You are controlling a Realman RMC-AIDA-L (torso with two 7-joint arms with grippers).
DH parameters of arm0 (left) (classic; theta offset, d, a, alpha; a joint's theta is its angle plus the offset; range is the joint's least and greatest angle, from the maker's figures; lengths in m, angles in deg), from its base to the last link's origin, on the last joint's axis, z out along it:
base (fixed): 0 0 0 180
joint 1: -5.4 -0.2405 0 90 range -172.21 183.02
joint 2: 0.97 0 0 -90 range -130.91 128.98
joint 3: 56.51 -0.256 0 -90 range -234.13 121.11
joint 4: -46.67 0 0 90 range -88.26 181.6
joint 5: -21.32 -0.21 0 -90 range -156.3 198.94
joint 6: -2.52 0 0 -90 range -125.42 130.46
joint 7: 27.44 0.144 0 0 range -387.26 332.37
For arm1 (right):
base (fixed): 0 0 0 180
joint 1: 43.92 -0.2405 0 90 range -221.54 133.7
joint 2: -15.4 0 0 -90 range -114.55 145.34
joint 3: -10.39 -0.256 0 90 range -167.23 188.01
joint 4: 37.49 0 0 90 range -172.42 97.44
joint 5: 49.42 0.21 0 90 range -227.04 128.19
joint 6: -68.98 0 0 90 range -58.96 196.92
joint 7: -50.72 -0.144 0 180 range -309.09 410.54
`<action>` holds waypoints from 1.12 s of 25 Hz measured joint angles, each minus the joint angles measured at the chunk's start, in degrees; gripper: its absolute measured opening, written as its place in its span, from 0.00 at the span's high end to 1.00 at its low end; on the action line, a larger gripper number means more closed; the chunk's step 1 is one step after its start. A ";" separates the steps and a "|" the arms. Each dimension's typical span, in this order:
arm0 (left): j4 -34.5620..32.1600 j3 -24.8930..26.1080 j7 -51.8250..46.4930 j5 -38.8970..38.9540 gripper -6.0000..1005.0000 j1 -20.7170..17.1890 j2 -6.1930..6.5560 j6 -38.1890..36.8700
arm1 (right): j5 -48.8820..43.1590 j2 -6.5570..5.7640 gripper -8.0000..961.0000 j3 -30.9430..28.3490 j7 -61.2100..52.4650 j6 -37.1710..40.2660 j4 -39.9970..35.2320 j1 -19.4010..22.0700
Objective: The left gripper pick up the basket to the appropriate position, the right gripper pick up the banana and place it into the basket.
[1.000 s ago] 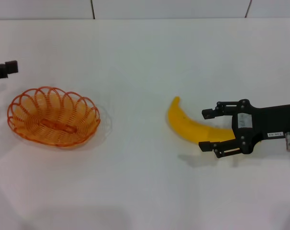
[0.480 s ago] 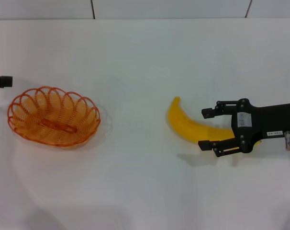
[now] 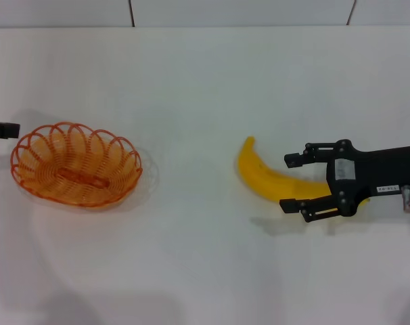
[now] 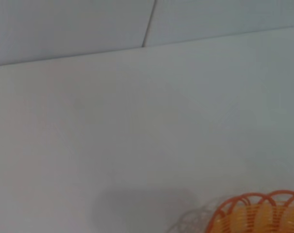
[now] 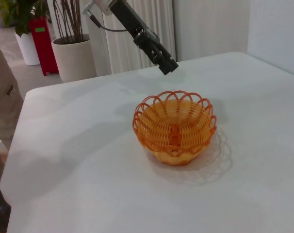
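The orange wire basket (image 3: 76,164) sits upright on the white table at the left, with nothing in it. Only the tip of my left gripper (image 3: 3,128) shows at the left edge, just beside the basket's left rim. In the right wrist view the left gripper (image 5: 167,65) hangs close above the rim of the basket (image 5: 175,127). The left wrist view catches part of the basket's rim (image 4: 256,208). The yellow banana (image 3: 264,177) lies on the table at the right. My right gripper (image 3: 289,183) is open, hovering above the right part of the banana.
The white table (image 3: 191,101) ends at a tiled wall behind it. In the right wrist view, potted plants (image 5: 74,53) and a person (image 5: 1,102) stand beyond the table's far edge.
The left gripper has moved nearer in the head view, coming down beside the basket's left rim. The right gripper, banana and basket have stayed in place.
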 joint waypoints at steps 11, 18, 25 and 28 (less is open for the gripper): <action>0.92 -3.42 1.24 -3.24 0.19 0.36 -2.64 4.00 | -0.03 0.00 0.11 0.15 0.00 0.00 0.09 -0.60; 5.51 -3.47 2.14 -6.08 0.20 2.32 -3.51 7.36 | -0.06 0.00 0.11 0.16 0.00 0.00 0.09 -0.59; 7.38 -3.51 3.43 -6.15 0.21 2.98 -3.65 8.78 | -0.09 0.00 0.11 0.24 0.00 0.00 0.25 -0.63; 7.39 -3.51 3.69 -6.16 0.22 2.99 -3.72 8.89 | -0.34 0.00 0.11 0.24 0.00 0.00 0.72 -0.96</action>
